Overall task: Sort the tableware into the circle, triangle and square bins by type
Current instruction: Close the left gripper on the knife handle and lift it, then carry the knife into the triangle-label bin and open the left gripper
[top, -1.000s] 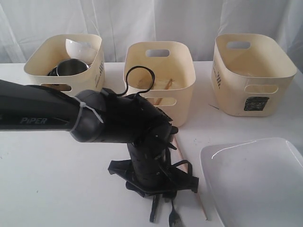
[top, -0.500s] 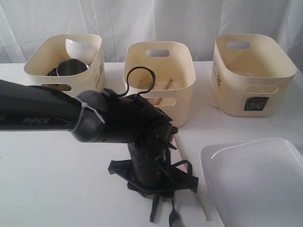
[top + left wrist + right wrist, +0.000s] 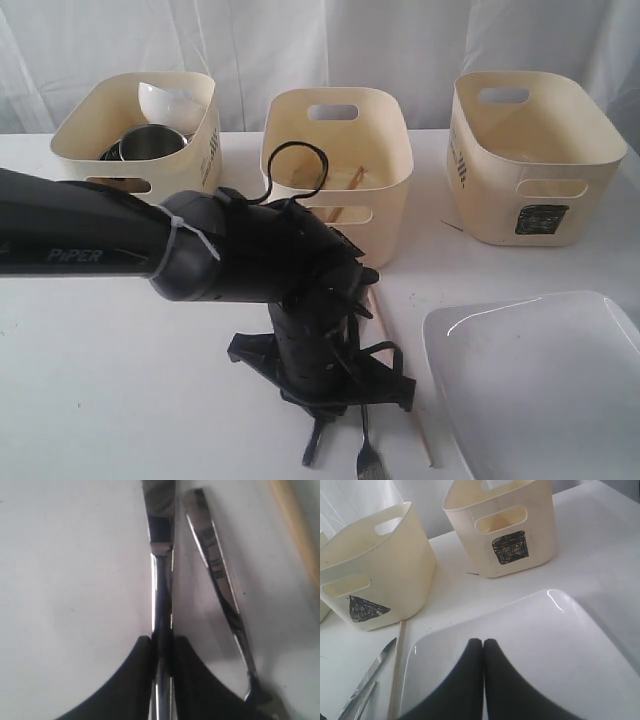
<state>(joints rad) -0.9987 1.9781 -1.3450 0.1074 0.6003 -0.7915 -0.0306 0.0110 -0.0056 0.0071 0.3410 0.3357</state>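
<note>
The left gripper (image 3: 162,647) is clenched on the narrow shank of a steel knife (image 3: 161,580), which lies flat on the desk (image 3: 70,580) and runs straight out ahead of the fingers; a fork (image 3: 220,585) lies just beside the gripper, its near end apparently meeting the edge of one finger, and a wooden chopstick (image 3: 296,525) sits beyond the fork. The pinch is thin and off the knife's middle, so on a lift the blade could swing down or slide free; the fork could be nudged or dragged along if that finger catches it. The left wrist view alone shows this pinch, since in the exterior view the arm hides it; the exterior view alone shows the far bin (image 3: 85,150) holding a small white bowl (image 3: 168,103) and a steel bowl (image 3: 150,143). The right wrist view shows the right gripper (image 3: 483,675) clenched on nothing above the white plate (image 3: 535,630), and the marks that name the triangle bin (image 3: 375,575) and the square bin (image 3: 505,520).
</note>
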